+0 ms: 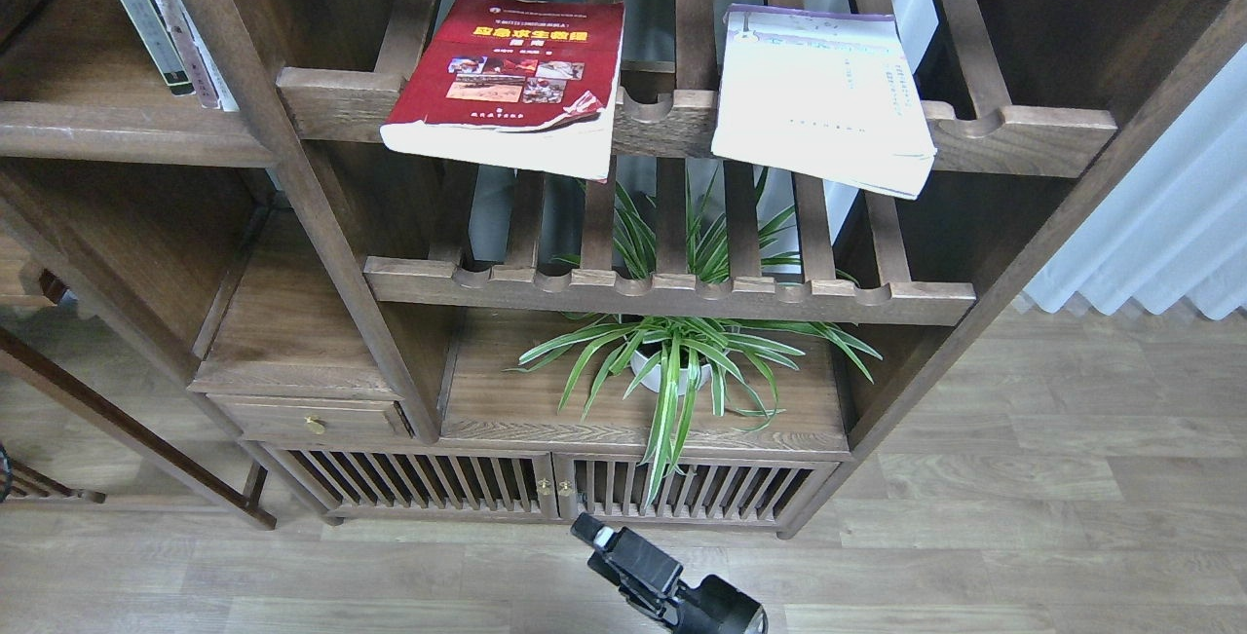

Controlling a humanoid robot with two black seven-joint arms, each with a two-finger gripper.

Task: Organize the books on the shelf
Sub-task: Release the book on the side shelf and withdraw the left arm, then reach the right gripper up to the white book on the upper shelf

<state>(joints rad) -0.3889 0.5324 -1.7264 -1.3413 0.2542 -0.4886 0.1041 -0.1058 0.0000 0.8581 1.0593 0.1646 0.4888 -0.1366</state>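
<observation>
A red book (507, 79) with photos and a yellow title lies flat on the upper slatted rack, its front edge overhanging the rail. A cream-white book (818, 93) with a lilac band lies flat on the same rack to the right, also overhanging. The dark grey book is not in view. The solid dark brown shelf (117, 132) with a rounded front edge is at the upper left. One black gripper (587, 527), seemingly my right, pokes in at the bottom centre, far below the books; its fingers cannot be told apart. The left gripper is out of view.
A few thin upright books (146, 16) stand on the solid shelf at the top left. A lower slatted rack (672, 298) sits under the books. A potted spider plant (672, 361) stands on the cabinet top below. A small drawer (312, 417) is at the lower left.
</observation>
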